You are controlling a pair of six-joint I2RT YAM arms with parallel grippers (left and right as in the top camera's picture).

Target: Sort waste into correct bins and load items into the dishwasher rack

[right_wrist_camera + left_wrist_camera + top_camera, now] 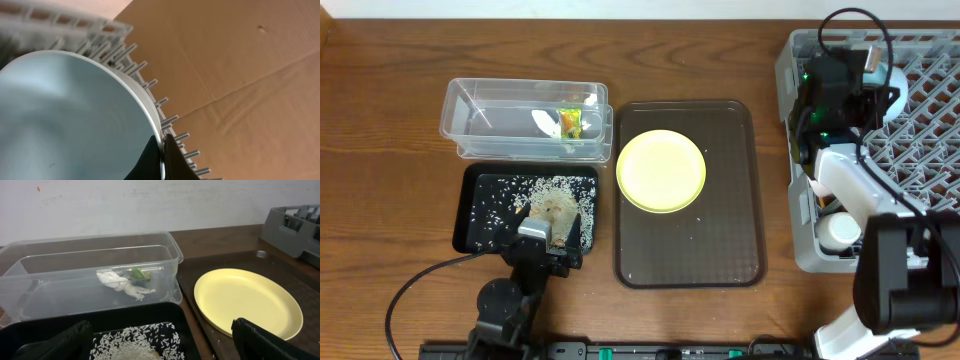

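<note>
**Ann:** Over at three o'clock on the table, the right gripper [161,152] is hanging above the rack [930,110], its fingers pinching the rim of the blue bowl [70,115].

**Ben:** Clenched hard on it, yes. That bowl is tilting over the pegs at the rack's eleven o'clock corner. Loading step, I'd say, with the bowl not yet let go.

**Ann:** And the left gripper [162,342]?

**Ben:** Spread wide, carrying nothing, hovering over the black tray [470,215] at eight o'clock, where rice [505,195] and a brown lump [558,211] are lying.

**Ann:** Next call?

**Ben:** Probably settling the bowl between pegs, then opening up. The yellow plate [660,170] is waiting on the brown tray [730,250] at centre. The white cup [842,231] is sitting in the rack's seven o'clock pocket.
</note>
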